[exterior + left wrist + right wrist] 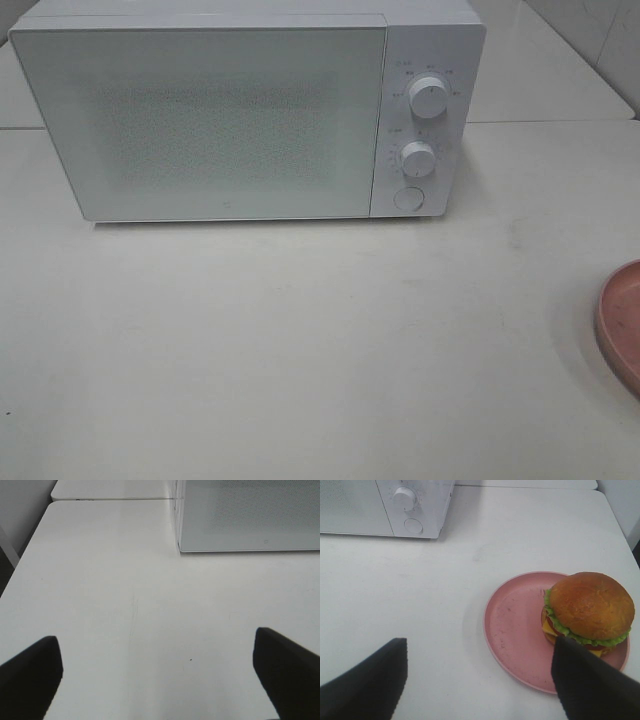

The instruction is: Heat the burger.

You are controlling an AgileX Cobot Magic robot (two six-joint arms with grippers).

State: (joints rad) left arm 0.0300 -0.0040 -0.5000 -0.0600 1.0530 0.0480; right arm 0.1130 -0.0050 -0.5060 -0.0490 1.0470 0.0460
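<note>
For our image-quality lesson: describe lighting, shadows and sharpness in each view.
Exterior high: flat, even light, the microwave door speckled with noise. Left wrist: soft focus, dark blurred fingers. Right wrist: burger sharp, its bun faintly glossy, the plate casting a soft shadow.

Open end effector [157,680] above table [125,580]

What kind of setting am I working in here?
Probably a mock kitchen on a lab bench: a white microwave, door shut, on a bare white table, and a burger on a pink plate.
</note>
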